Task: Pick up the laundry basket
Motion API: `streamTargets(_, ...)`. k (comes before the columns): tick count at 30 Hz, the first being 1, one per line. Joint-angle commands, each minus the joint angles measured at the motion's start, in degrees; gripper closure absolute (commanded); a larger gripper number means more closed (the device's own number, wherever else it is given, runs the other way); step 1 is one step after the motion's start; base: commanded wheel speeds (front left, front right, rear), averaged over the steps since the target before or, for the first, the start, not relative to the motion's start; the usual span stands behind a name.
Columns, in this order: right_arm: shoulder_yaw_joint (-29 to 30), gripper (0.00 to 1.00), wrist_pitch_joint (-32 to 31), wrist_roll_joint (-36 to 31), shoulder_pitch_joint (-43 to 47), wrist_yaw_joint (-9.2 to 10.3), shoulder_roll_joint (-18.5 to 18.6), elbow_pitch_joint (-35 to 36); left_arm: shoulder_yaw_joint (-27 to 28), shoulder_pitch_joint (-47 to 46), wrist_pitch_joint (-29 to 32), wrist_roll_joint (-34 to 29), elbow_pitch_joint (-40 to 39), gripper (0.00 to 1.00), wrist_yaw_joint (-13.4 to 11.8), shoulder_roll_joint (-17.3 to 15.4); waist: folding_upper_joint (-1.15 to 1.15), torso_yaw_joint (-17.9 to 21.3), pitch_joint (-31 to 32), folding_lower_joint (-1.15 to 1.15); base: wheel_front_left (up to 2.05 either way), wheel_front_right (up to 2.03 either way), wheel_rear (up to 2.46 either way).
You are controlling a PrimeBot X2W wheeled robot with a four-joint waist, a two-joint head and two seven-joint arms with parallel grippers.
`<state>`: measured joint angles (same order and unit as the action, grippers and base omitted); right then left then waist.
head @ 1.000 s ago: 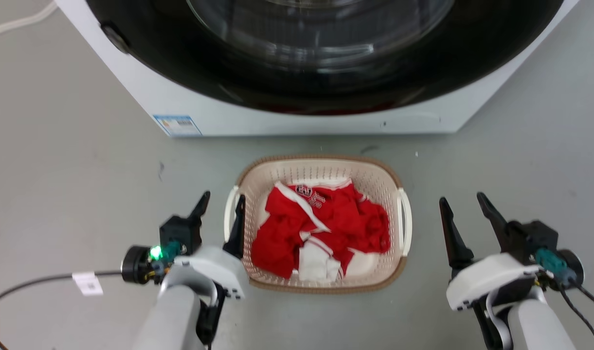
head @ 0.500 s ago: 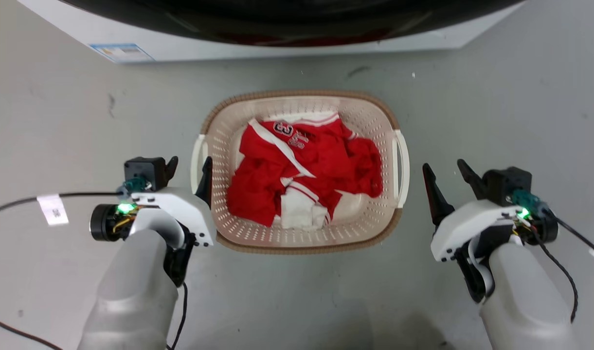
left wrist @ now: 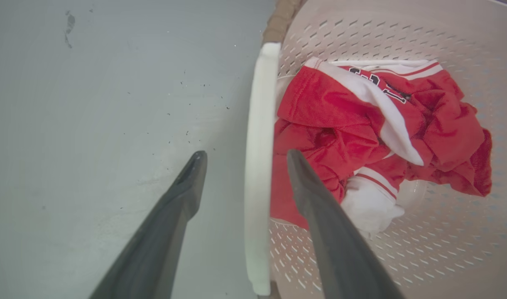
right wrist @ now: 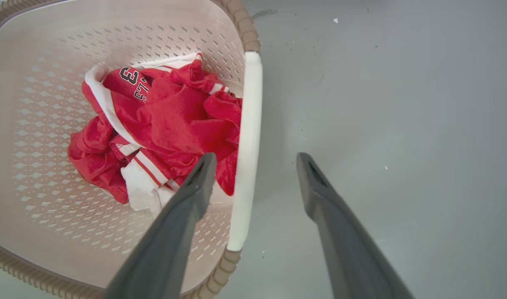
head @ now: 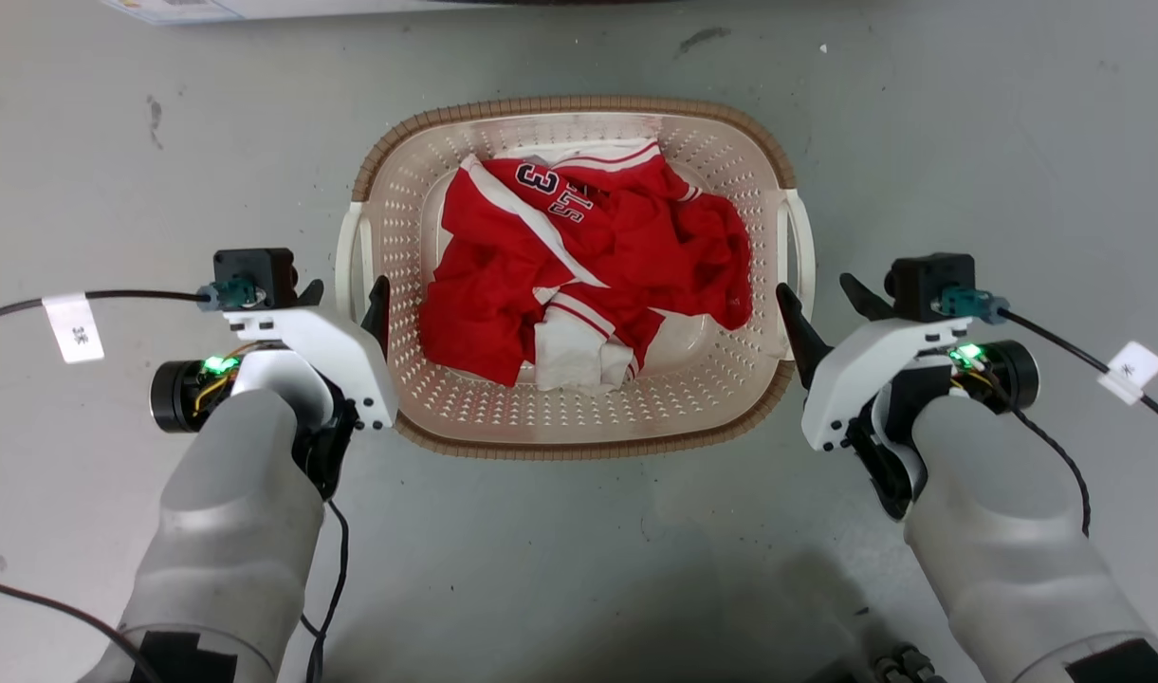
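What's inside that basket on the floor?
The laundry basket holds a crumpled red jersey with white trim and black numbers. Perforated bottom shows around it. Whether anything lies under the cloth cannot be seen; the jersey covers it.

**One number can be read: a 3 on the jersey**

The red jersey (head: 635, 256) crumpled in the laundry basket (head: 579, 102) bears a black numeral 3 (head: 535, 178) edged in white. The smaller black letters (head: 571, 201) beside it are creased and not surely legible. The left cable tag (head: 71, 327) and the right cable tag (head: 1130, 365) carry dark marks too small to read. The print on the sticker (head: 171, 8) at the top edge is also too small to read.
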<state>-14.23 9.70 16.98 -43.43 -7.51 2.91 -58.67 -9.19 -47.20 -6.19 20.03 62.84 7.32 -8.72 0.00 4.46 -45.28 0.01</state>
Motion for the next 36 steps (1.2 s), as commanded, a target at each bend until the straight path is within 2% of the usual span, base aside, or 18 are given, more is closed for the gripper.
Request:
streamTargets(1, -1.6, 0.0, -0.3, 1.2, -2.2, 0.03, -0.1, -1.4, -0.4, -1.8, 0.4, 0.7, 1.2, 0.0, 0.2, -0.3, 0.0, -0.1, -1.0, -0.01, 0.0, 0.0, 0.0)
streamTargets(10, -8.2, 0.0, -2.3, 6.0, -8.0, 0.04, 0.0, -6.9, -3.7, -6.6, 3.4, 3.6, 4.8, 0.0, 0.2, 0.2, 0.0, -0.6, -3.5, -0.01, 0.0, 0.0, 0.0)
streamTargets(11, -8.7, 0.0, -2.5, 6.6, -8.4, 0.03, 0.0, -7.3, -4.1, -7.0, 3.9, 4.1, 5.1, 0.31, 0.2, 0.3, 0.0, -0.6, -3.7, -0.01, 0.0, 0.0, 0.0)
streamTargets(12, -9.1, 0.02, -2.9, 7.2, -8.8, 0.04, 0.0, -7.8, -4.6, -7.3, 4.3, 4.6, 5.1, 1.0, 0.2, 0.4, 0.0, -0.6, -3.9, -0.01, 0.0, 0.0, 0.0)
streamTargets(13, -9.7, 0.68, -3.3, 7.5, -9.3, 0.04, 0.0, -8.2, -5.0, -7.5, 5.1, 5.3, 5.2, 1.0, 0.2, 0.7, 0.0, -0.7, -4.0, -0.01, 0.0, 0.0, 0.0)
streamTargets(14, -10.3, 1.0, -3.7, 8.1, -9.6, 0.04, 0.0, -8.4, -5.5, -7.6, 5.7, 5.9, 5.2, 1.0, 0.2, 0.8, 0.0, -0.7, -4.1, -0.01, 0.0, 0.0, 0.0)
streamTargets(26, -15.7, 1.0, -5.0, 12.8, -10.1, -0.28, -0.5, -10.2, -12.1, -6.7, 8.3, 12.0, 3.8, 1.0, 0.2, 1.1, 0.0, -1.1, -3.1, -0.01, 0.0, 0.0, 0.0)
streamTargets(36, -18.5, 1.0, -8.7, 16.1, -8.7, -0.33, -0.8, -11.5, -17.2, -5.3, 11.8, 15.9, 4.6, 1.0, 0.4, 3.2, 0.0, -2.3, 2.7, -0.01, 0.0, 0.0, 0.0)
